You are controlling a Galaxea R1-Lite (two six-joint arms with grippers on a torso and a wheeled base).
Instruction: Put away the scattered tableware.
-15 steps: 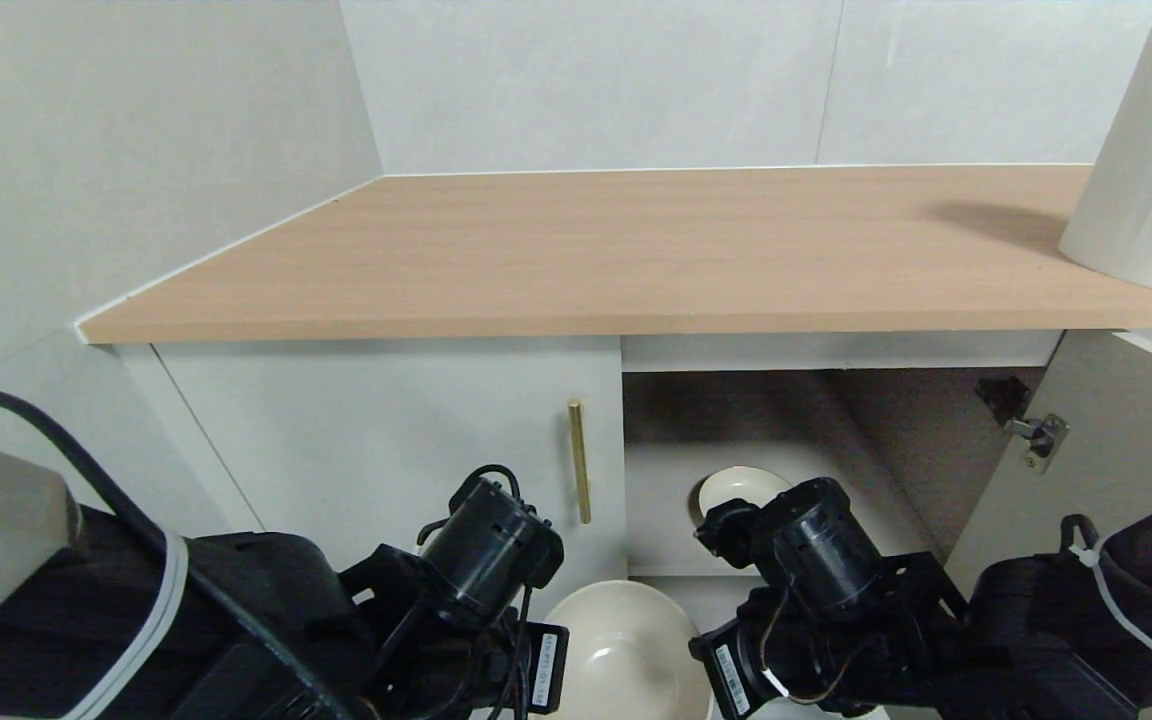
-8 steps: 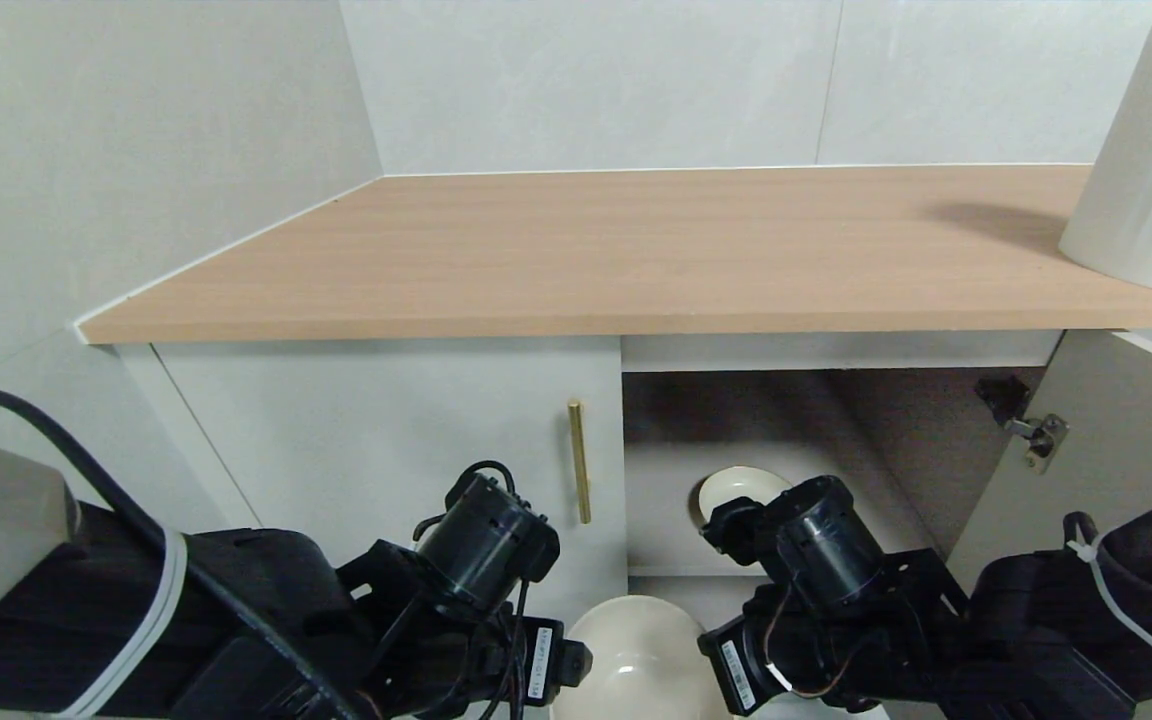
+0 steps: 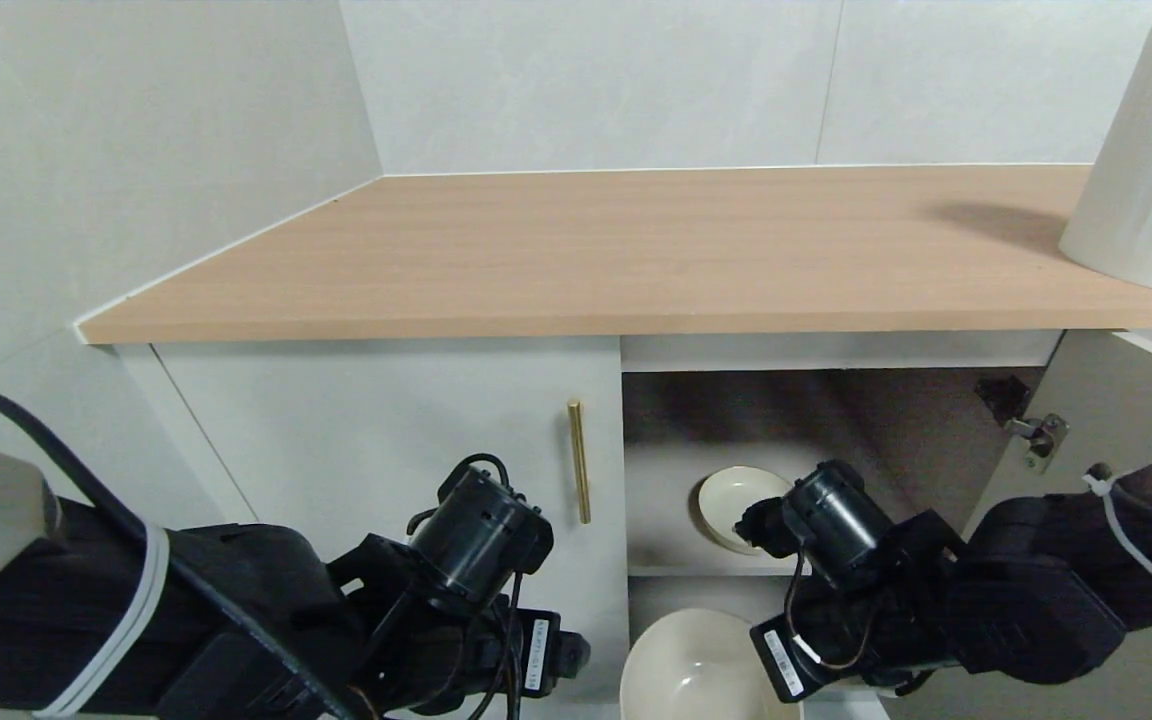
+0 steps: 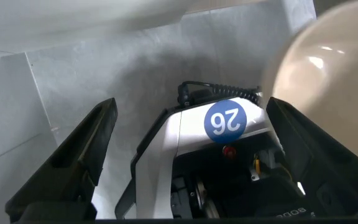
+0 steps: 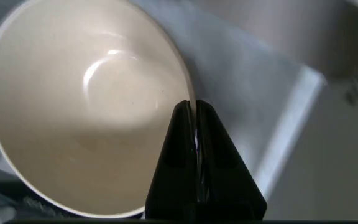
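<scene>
A large cream bowl (image 3: 686,665) hangs low in front of the open cabinet compartment. In the right wrist view my right gripper (image 5: 189,109) is shut on the bowl's rim (image 5: 86,99), one finger inside and one outside. My left gripper (image 4: 191,107) is to the bowl's left with its fingers wide apart and nothing between them; the bowl (image 4: 328,68) shows beyond one finger. A smaller cream dish (image 3: 736,505) lies on the shelf inside the cabinet, just behind the right wrist.
The cabinet's left door is closed and carries a brass handle (image 3: 578,460). The right door (image 3: 1116,440) swings open on its hinge. A wooden countertop (image 3: 636,250) overhangs the opening, with a white lampshade (image 3: 1151,170) at its right end.
My right arm has carried the bowl to the right, from in front of the closed door to in front of the open compartment. The left arm has drawn back slightly.
</scene>
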